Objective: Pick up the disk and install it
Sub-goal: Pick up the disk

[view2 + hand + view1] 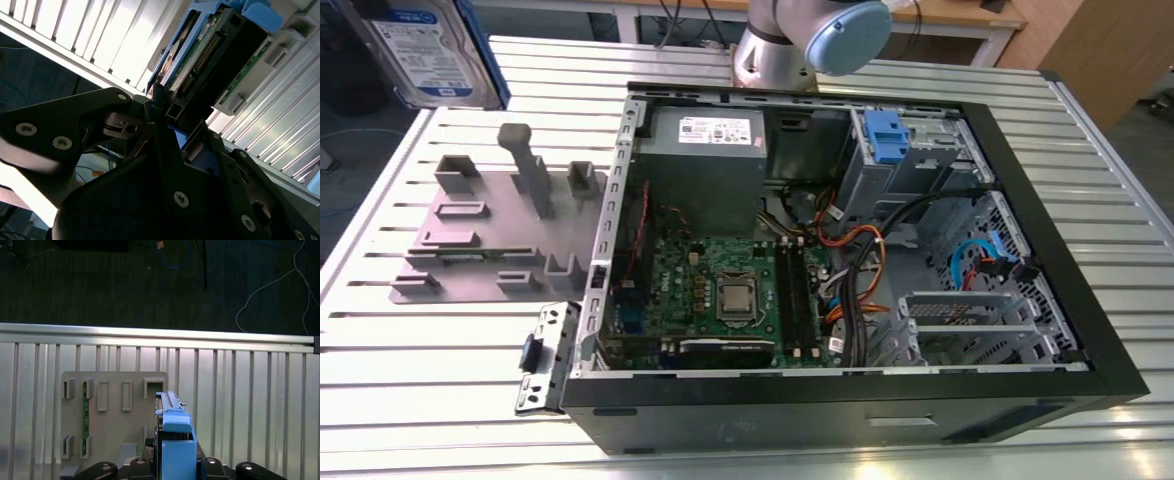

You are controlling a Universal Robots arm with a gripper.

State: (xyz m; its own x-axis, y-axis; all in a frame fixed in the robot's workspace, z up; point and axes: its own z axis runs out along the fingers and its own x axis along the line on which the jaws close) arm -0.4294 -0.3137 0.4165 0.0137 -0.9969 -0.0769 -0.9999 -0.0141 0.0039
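Observation:
The disk [420,50], a silver drive with a white-and-blue label in a blue frame, hangs high at the exterior view's far left, above the table's back corner. In the second wrist view my gripper [170,112] is shut on the disk [210,55], its black fingers clamping the lower end, with the circuit board and connector edge showing. In the first wrist view the disk's blue frame [175,440] stands on edge above the grey stand [115,405]. The open computer case [1067,250] lies well to the exterior view's right of the disk.
The grey stand with upright posts [494,230] sits on the slatted metal table [400,360] beside the case. Inside the case are a motherboard [720,290], cables and a blue bracket [887,135] in the drive bay. A small metal bracket [547,355] lies by the case's near corner.

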